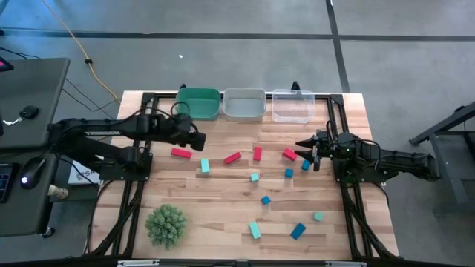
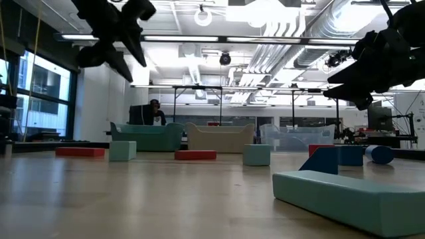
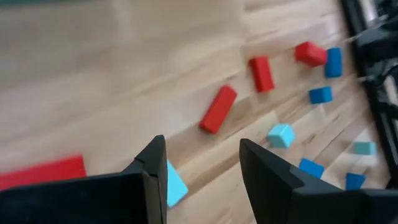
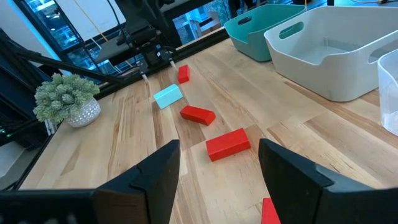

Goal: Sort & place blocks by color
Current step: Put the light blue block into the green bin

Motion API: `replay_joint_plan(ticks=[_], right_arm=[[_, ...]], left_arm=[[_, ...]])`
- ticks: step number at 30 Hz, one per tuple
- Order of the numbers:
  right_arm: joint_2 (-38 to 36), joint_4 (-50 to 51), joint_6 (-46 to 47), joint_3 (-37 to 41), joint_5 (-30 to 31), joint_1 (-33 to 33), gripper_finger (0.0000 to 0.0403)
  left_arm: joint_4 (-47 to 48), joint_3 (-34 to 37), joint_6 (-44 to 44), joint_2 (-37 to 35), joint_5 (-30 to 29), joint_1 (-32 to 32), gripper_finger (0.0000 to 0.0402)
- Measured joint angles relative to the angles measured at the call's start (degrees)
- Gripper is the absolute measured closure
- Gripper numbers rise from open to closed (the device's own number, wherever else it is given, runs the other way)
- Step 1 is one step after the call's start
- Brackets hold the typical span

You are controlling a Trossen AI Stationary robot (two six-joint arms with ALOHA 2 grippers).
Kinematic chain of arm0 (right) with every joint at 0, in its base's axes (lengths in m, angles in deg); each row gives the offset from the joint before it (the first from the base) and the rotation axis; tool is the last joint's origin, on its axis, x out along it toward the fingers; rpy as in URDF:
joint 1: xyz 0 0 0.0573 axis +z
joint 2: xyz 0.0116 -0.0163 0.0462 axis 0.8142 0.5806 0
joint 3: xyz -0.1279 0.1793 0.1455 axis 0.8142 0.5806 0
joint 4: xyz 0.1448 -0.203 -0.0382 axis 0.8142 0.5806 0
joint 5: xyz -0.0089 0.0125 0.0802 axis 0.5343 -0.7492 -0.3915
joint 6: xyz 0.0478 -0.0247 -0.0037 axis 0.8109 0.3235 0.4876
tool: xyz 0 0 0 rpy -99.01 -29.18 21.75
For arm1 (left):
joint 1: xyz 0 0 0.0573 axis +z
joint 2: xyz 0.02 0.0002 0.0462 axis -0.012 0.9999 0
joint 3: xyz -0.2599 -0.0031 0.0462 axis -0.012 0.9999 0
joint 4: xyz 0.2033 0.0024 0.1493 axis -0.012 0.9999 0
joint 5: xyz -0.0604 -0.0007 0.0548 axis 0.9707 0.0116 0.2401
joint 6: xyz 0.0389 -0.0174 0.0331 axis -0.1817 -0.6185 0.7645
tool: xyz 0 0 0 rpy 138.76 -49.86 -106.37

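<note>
left gripper (image 1: 199, 141) above red block (image 1: 181, 153)

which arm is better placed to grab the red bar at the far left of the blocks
Left. The left gripper hangs open just beside the red bar, empty. The right gripper is across the table by another red block.

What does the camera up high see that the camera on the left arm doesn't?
Only the high view shows the grey and clear bins and the spiky green plant. Only the left wrist view shows the left pincer up close, with nothing between its fingers. Both show the table with red, blue and teal blocks.
</note>
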Motion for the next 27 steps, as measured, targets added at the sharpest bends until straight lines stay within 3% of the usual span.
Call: replay_joint_plan(ticks=[27], right_arm=[[0.0,0.0,0.0,0.0,0.0,0.0,0.0194]], left_arm=[[-0.1,0.0,-24.2,21.1,0.0,-8.6,0.0277]])
